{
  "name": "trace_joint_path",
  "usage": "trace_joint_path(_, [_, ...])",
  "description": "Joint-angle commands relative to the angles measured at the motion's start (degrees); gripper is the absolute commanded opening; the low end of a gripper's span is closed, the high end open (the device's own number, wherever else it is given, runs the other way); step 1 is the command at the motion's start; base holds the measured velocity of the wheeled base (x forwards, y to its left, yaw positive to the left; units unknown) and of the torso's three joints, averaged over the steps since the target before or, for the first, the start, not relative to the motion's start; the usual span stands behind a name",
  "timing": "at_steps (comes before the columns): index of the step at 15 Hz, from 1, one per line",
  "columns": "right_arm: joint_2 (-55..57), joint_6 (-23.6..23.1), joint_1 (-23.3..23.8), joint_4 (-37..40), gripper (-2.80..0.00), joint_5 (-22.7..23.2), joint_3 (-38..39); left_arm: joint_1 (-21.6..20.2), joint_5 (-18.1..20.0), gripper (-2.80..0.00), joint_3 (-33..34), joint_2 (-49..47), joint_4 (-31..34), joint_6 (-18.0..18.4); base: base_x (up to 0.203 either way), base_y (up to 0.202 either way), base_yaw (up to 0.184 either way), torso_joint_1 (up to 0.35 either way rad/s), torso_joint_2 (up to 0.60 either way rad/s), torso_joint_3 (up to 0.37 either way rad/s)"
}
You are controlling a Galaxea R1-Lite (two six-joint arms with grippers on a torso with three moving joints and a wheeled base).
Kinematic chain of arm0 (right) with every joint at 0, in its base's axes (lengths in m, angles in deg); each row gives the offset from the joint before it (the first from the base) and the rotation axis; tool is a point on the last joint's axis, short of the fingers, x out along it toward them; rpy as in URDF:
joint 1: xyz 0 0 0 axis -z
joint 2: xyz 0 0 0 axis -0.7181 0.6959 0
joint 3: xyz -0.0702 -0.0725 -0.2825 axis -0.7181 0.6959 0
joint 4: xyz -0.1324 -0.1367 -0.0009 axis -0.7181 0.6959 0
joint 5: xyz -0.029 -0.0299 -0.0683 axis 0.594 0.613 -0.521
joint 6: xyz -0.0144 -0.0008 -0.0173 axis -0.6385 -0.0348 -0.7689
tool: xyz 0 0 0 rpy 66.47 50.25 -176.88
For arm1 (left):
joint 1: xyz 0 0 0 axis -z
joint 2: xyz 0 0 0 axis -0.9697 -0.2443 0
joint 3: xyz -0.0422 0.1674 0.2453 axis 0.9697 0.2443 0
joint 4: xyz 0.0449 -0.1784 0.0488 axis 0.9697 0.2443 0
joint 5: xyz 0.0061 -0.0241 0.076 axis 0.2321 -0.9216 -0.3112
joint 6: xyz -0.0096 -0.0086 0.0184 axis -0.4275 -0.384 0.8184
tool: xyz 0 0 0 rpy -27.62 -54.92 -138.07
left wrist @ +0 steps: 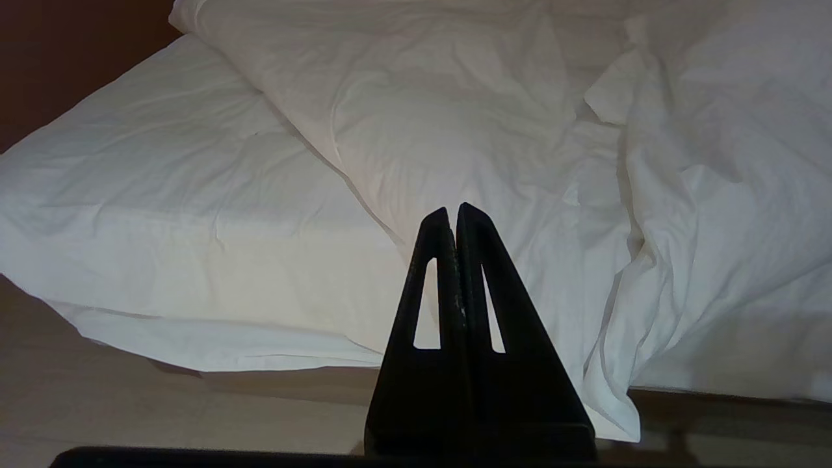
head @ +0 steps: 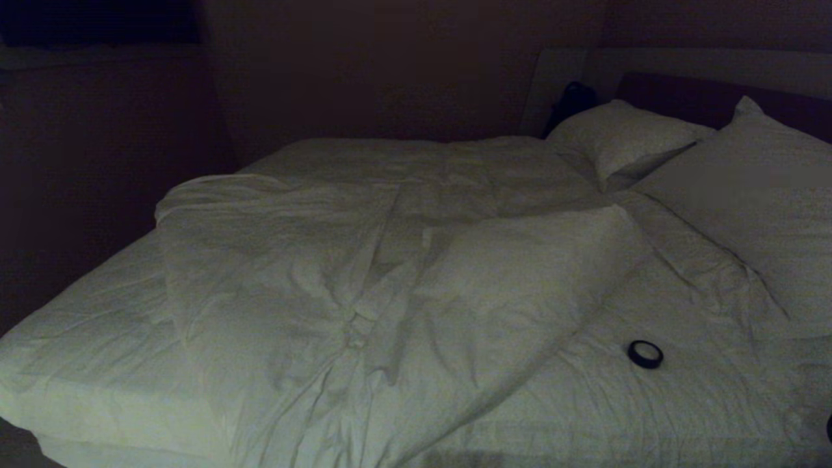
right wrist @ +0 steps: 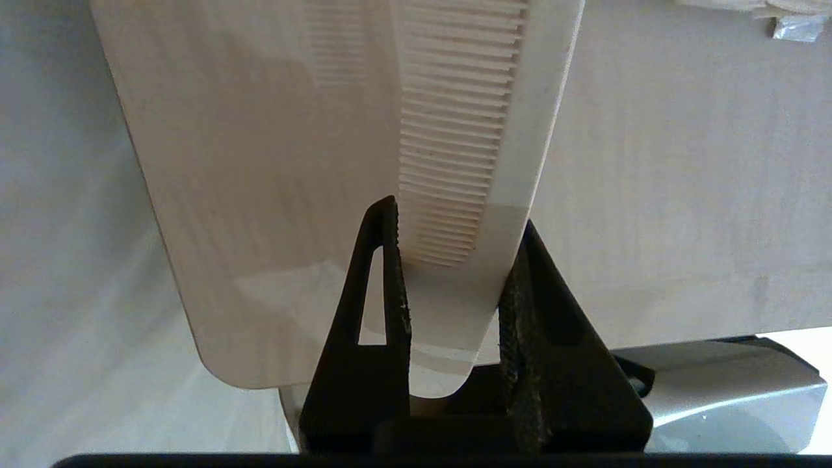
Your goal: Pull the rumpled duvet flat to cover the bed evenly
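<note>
Right claw (right wrist: pixel 455 260) is clamped on a pale ribbed paddle (right wrist: pixel 351 162); left claw (left wrist: pixel 453 214) is pressed together, parked.
Soft, light duvet (head: pixel 364 273) is judged best gripped at its bunched edge and drawn across the bed (head: pixel 84 338).

Duvet (head: pixel 338 273) bunched mid-frame on bed (head: pixel 84 351); pillows (head: pixel 747 195) upper right; tape roll (head: pixel 645 354) lower right on sheet.

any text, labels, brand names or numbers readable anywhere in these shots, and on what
None readable: the duvet, pillows, black ring on the bed and the ridged white piece in the right gripper all show no print.
</note>
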Motion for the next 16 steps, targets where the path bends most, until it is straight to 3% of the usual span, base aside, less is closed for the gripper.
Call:
trace_joint_path(1, [0.30,0.16,0.01,-0.04,-2.80,-0.24,0.02,-0.02,-0.04,-2.80,-0.03,-0.02,-0.01,0.01,0.000,0.000,0.000,0.000,0.00,0.000])
trace_joint_path(6, [0.35,-0.61,0.01,-0.04,-2.80,-0.66,0.28,-0.02,0.05,-2.80,0.02,-0.02,-0.01,0.01,0.000,0.000,0.000,0.000,0.00,0.000])
trace_joint_path(7, [0.35,-0.61,0.01,-0.04,0.00,-0.65,0.28,-0.02,-0.03,-2.80,0.02,-0.02,-0.01,0.01,0.000,0.000,0.000,0.000,0.00,0.000])
trace_joint_path(16, [0.35,-0.69,0.01,-0.30,0.00,-0.66,0.28,-0.02,0.05,-2.80,0.02,-0.02,-0.01,0.01,0.000,0.000,0.000,0.000,0.00,0.000])
